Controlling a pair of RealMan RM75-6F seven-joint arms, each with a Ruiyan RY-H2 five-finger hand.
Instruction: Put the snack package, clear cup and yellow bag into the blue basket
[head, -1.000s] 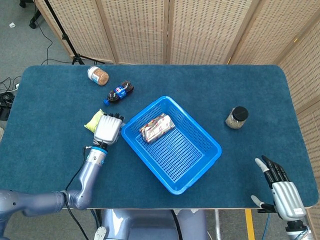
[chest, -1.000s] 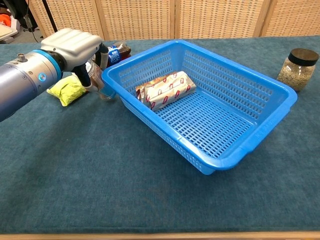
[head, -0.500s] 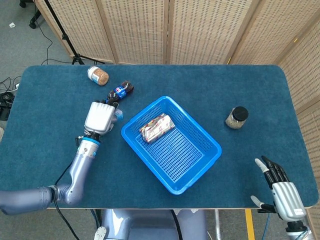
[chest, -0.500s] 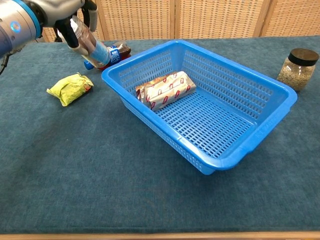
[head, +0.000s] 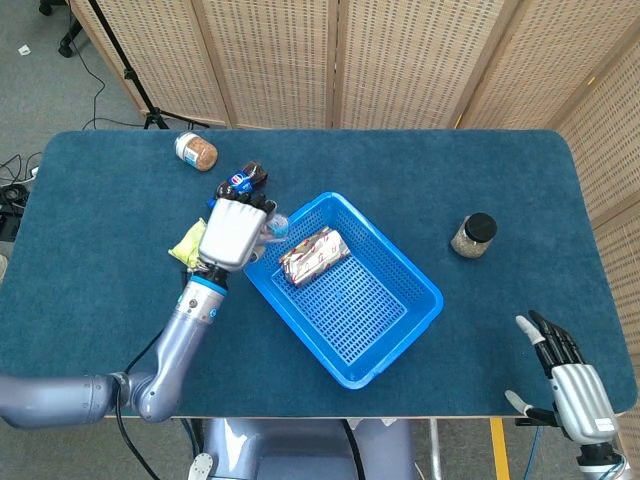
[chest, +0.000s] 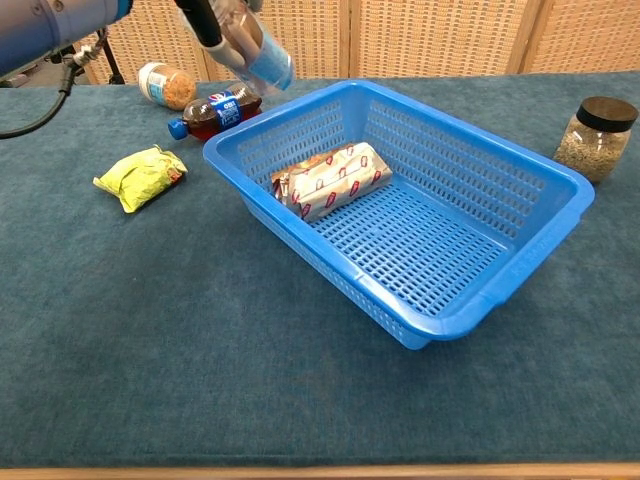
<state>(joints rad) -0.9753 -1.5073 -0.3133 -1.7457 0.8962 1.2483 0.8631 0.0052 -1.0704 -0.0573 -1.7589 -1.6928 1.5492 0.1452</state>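
Observation:
My left hand (head: 232, 231) grips the clear cup (chest: 255, 47), tilted, in the air above the left corner of the blue basket (head: 395, 330). In the chest view the fingers (chest: 200, 18) and part of the arm show at the top edge. The snack package (head: 314, 254) lies inside the basket near its far left side, also seen as the snack package (chest: 330, 178). The yellow bag (chest: 141, 176) lies on the table left of the basket, partly hidden under my hand in the head view (head: 186, 243). My right hand (head: 574, 392) hangs open off the table's near right corner.
A cola bottle (chest: 213, 112) lies behind the basket's left corner, with a small jar (head: 197, 151) of brown grains further back. Another jar (head: 473, 235) with a black lid stands right of the basket. The blue basket (chest: 540, 250) takes up the table's middle.
My left hand has lifted the clear cup from beside the yellow bag and carried it up and right towards the basket. The yellow bag is uncovered. The right hand has barely moved.

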